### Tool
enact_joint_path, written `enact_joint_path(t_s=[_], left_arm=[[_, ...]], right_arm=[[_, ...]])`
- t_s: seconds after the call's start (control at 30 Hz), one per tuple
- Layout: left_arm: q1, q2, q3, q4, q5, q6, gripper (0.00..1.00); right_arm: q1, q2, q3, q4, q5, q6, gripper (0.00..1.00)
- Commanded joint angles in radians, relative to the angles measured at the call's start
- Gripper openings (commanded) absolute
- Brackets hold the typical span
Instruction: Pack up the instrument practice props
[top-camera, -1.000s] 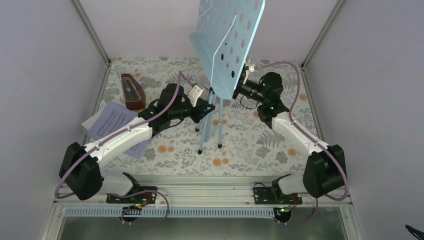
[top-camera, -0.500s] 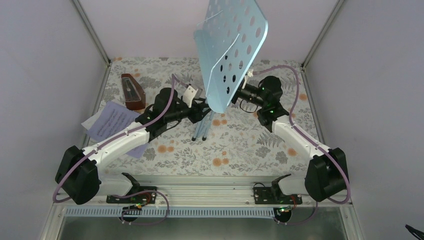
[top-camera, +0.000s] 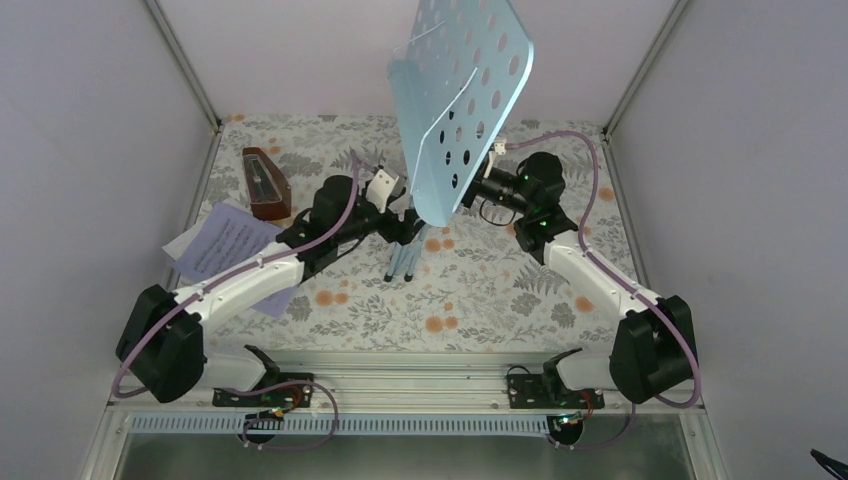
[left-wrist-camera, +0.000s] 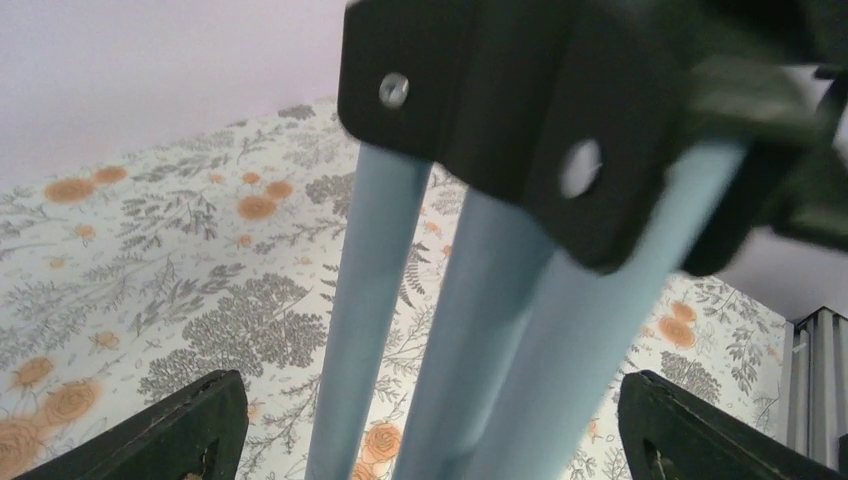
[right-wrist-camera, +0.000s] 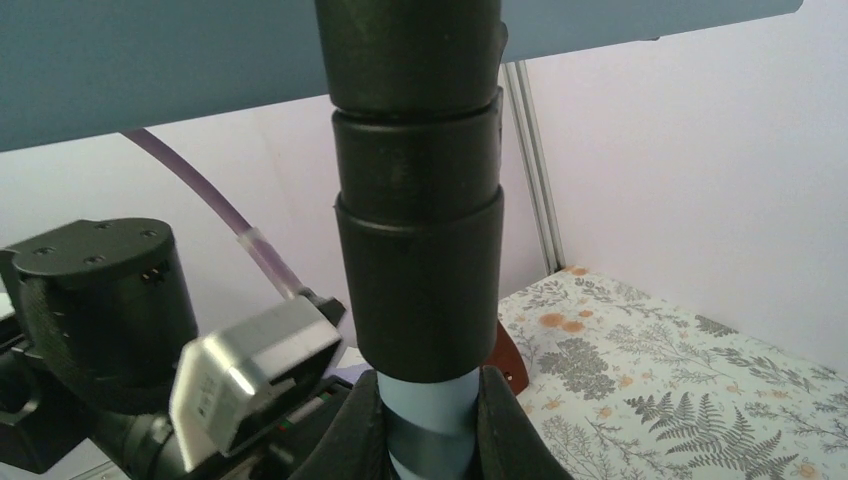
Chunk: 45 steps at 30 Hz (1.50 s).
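One pale-blue music stand (top-camera: 455, 100) stands on the bench (top-camera: 480, 290), and three legs (left-wrist-camera: 365, 300) can be counted on it. To the left of the music stand are one reddish-brown metronome (top-camera: 266, 185) and the sheet-music pages (top-camera: 225, 245). At least two overlapping sheets show, one lilac and one white, but they are partly hidden, so the exact number cannot be told.

The music stand (top-camera: 462, 95), upper middle of the frame, is pale blue and dotted with round holes; its legs (left-wrist-camera: 470, 330) are the same blue under a black collar (right-wrist-camera: 418, 250). At the left, the metronome (top-camera: 266, 185) is reddish-brown, the sheet-music pages (top-camera: 225, 243) lilac and white with dark print. The tablecloth (top-camera: 480, 290) is pale with grey ferns and orange flowers.
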Motion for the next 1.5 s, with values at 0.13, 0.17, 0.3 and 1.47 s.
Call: enact_joint_path(t_s=[0.13,0.17,0.3,1.47], left_arm=[[-0.001,0.102,0.009,0.17,0.096,0.065,0.94],[-0.001,0.119,0.012,0.18,0.098,0.066,0.93],[-0.001,0.157,0.02,0.207,0.088,0.082,0.87],[-0.002,0.053,-0.034,0.241,0.044,0.043,0.02]], right_arm=[[0.034,-0.024,-0.027,0.014,-0.077,0.061,0.04],[0.033,-0.023,-0.027,0.016,-0.076,0.061,0.04],[0.032,-0.027,-0.027,0.016,-0.074,0.064,0.04],[-0.012,-0.064,-0.099,0.097,0.008,0.13,0.44]])
